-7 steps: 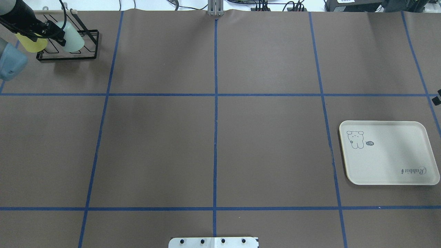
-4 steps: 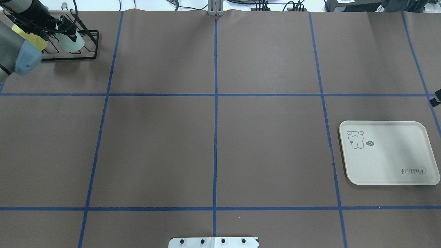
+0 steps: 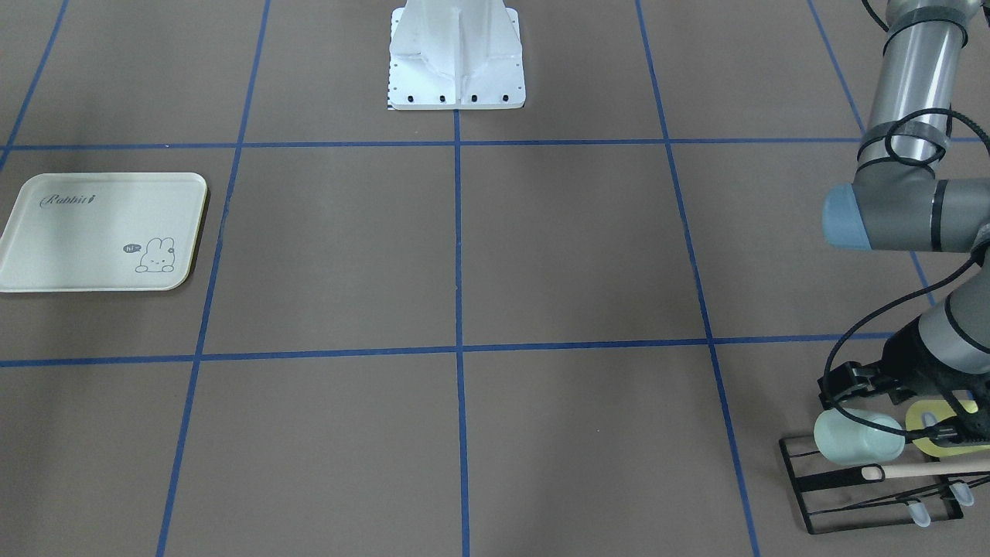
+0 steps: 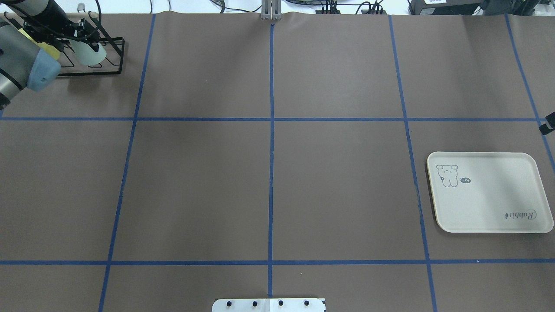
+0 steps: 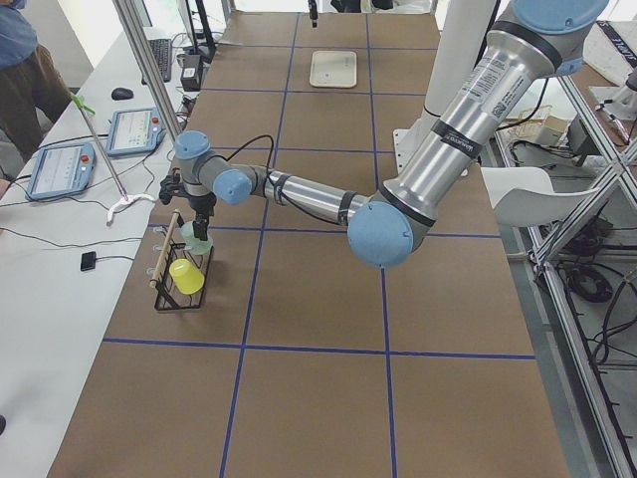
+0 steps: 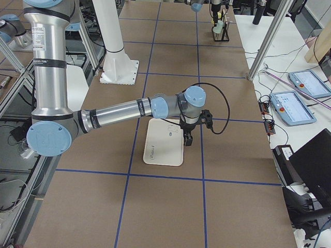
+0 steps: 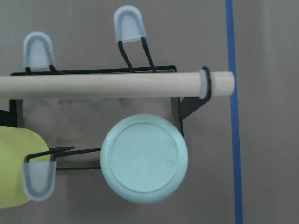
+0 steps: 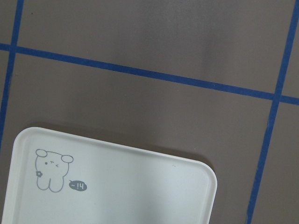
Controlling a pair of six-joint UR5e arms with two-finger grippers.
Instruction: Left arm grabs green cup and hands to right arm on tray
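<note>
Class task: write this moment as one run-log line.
left gripper at green cup in wire rack | right gripper near tray | handover not begun

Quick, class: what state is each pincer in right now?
Left pincer: open; it hangs over the green cup.
Right pincer: cannot be told; it hangs near the tray.

Brown blue-gridded table (image 4: 338, 173): tray (image 4: 490, 203), black rack (image 4: 95, 74).
</note>
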